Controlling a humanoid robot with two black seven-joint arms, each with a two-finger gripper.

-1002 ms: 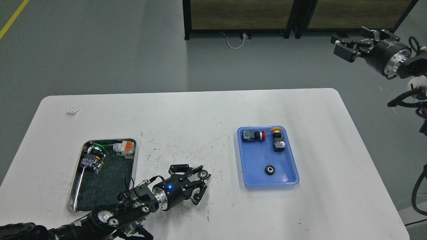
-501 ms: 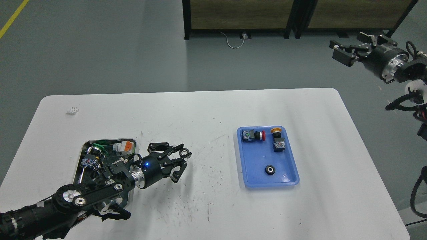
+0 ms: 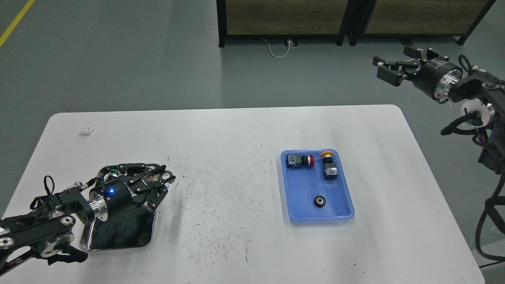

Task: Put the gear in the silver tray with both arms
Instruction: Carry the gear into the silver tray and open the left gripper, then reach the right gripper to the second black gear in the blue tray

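Observation:
My left gripper (image 3: pixel 165 180) hangs over the right rim of the silver tray (image 3: pixel 120 247) at the table's front left. It is shut on a small black gear with a silver hub (image 3: pixel 167 176), held at the fingertips just past the tray's upper right corner. A second black gear (image 3: pixel 320 201) lies in the blue tray (image 3: pixel 300 193). My right gripper (image 3: pixel 388 70) is open and empty, raised in the air beyond the table's far right corner. The parts at the back of the silver tray are mostly hidden by my left gripper.
The blue tray also holds a red-capped push button (image 3: pixel 300 160) and a yellow-capped one (image 3: pixel 328 165). A small white part (image 3: pixel 86 130) lies at the far left of the white table (image 3: pixel 236 138). Dark cabinets stand on the floor behind.
My left gripper has carried the gear leftwards from the table's middle front to over the silver tray. My right gripper has moved left and a little lower.

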